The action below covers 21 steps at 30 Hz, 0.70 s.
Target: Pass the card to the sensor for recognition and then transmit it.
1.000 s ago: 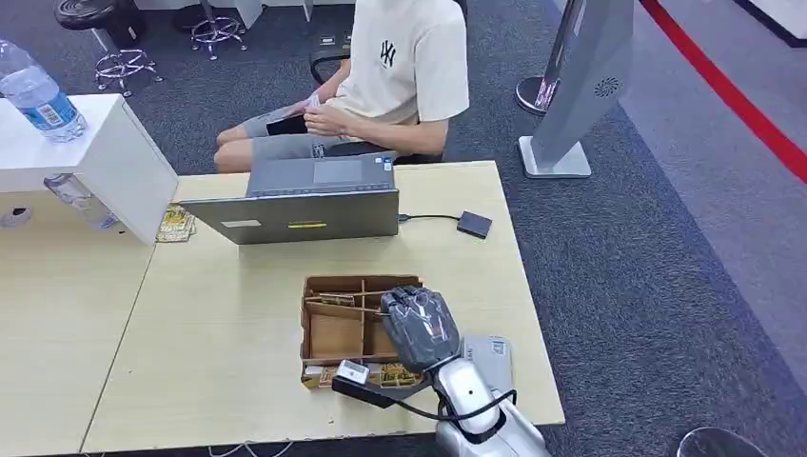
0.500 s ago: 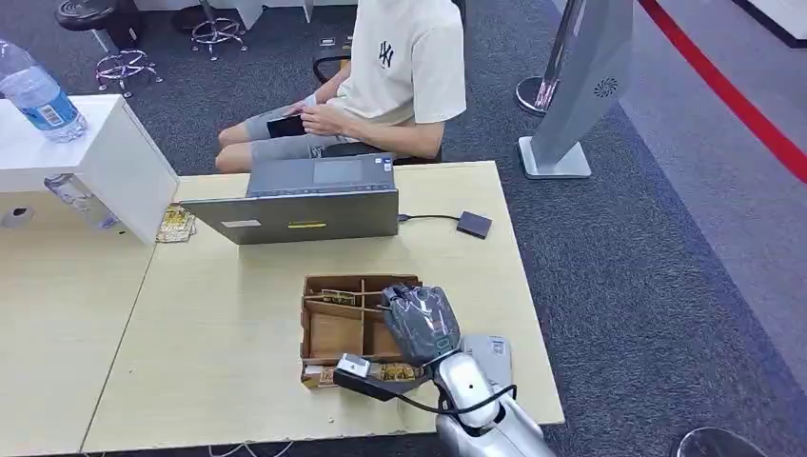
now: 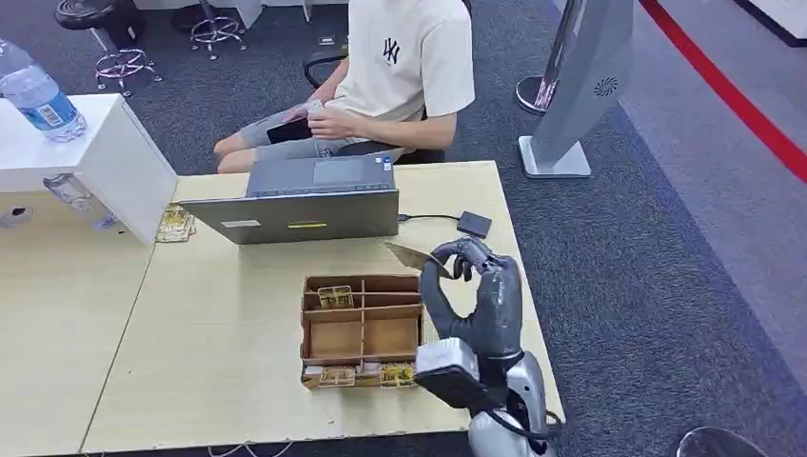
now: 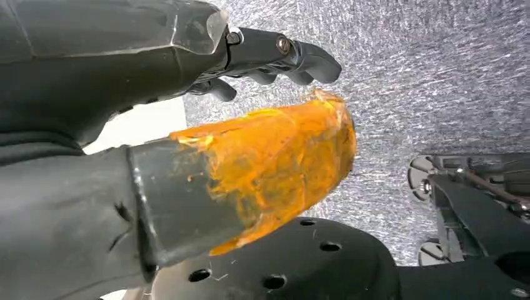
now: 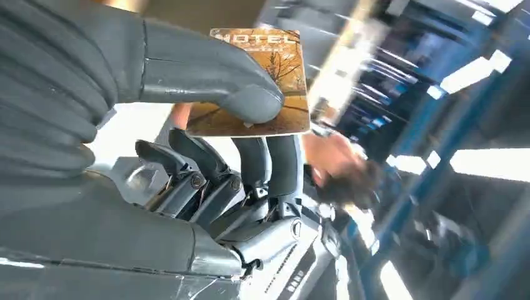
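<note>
Right hand pinches card above pale wooden table; grey carpet around.

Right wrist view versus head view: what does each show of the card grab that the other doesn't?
Right wrist view alone: the card's printed face, with HOTEL lettering and a tree picture, and the thumb pressed on it with fingers behind.

Head view alone: where things stand. The right robot hand is raised above the table, past the divided cardboard box, with the small black sensor on its cable beyond, by the laptop. A seated person is behind.

Both: the card pinched in the right robot hand.
</note>
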{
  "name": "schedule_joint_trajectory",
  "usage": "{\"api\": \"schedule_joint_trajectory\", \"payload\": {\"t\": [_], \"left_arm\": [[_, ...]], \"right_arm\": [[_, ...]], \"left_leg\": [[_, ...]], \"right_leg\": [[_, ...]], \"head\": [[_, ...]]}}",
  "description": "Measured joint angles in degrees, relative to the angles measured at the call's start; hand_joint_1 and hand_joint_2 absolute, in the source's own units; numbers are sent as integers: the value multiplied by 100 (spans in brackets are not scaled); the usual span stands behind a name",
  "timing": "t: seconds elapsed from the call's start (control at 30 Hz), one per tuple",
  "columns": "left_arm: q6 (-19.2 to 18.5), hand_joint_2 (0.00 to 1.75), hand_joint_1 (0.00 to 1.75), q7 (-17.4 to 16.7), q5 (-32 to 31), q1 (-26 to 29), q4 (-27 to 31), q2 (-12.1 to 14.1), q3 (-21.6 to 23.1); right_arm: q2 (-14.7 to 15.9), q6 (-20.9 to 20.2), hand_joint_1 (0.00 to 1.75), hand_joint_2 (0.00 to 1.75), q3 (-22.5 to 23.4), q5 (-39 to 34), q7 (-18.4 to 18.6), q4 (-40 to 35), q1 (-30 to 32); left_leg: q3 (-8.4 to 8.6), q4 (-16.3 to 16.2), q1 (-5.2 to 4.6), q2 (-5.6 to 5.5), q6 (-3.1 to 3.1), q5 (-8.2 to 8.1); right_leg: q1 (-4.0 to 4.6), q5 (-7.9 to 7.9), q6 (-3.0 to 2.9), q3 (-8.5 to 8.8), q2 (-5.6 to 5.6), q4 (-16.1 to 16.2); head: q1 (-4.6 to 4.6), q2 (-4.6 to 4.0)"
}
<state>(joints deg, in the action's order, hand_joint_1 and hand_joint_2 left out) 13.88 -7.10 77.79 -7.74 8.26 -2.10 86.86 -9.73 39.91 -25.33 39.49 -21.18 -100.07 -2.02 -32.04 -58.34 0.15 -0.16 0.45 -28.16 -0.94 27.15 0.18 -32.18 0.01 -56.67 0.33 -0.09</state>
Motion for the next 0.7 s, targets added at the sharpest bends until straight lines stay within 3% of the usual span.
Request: {"api": "schedule_joint_trajectory", "payload": {"t": [0.13,0.33,0.7], "left_arm": [[9,0,0,42,20,1,0,-4,0],[-2,0,0,41,-121,-1,0,-4,0],[-164,0,0,-72,-929,-41,0,0,15]], "right_arm": [[39,-11,175,175,61,-624,-118,-660,139],[85,-151,175,175,101,-591,-157,-889,124],[87,-37,175,175,109,2343,765,366,-1167]], "left_leg": [[1,0,0,0,0,0],[1,0,1,1,0,1],[4,0,1,10,-1,5]], "right_leg": [[0,-2,0,1,0,0],[1,-2,0,1,1,-2],[0,-7,-2,4,7,-7]], "head": [[-2,0],[-2,0],[0,0]]}}
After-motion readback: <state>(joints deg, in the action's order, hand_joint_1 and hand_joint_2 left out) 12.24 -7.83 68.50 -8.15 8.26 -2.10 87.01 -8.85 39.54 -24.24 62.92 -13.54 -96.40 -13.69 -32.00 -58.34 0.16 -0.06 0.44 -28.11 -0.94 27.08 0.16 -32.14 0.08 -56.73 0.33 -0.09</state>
